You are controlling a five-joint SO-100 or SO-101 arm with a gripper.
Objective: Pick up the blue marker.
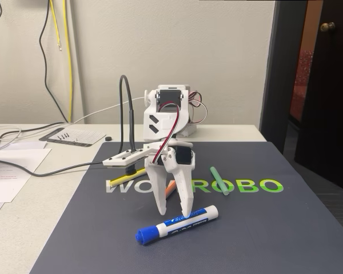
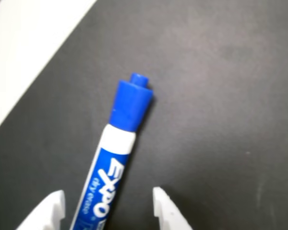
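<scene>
Fixed view: marker [image 1: 178,224] lies flat on the dark mat [image 1: 286,228], cap toward the camera's left. End effector [image 1: 175,214] straddles it, jaws spread, tips near the mat.

Wrist view: marker [image 2: 116,153] sits between the fingertips [image 2: 164,206], barrel nearer the left one, likely pre-grasp alignment.

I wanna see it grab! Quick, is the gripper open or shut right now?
Gripper: open, holding nothing; its fingertips straddle the blue marker lying on the mat.

wrist view — blue marker [image 2: 116,158] barrel cut off at bottom edge | pincer [image 2: 108,206] fingertips blurred
</scene>
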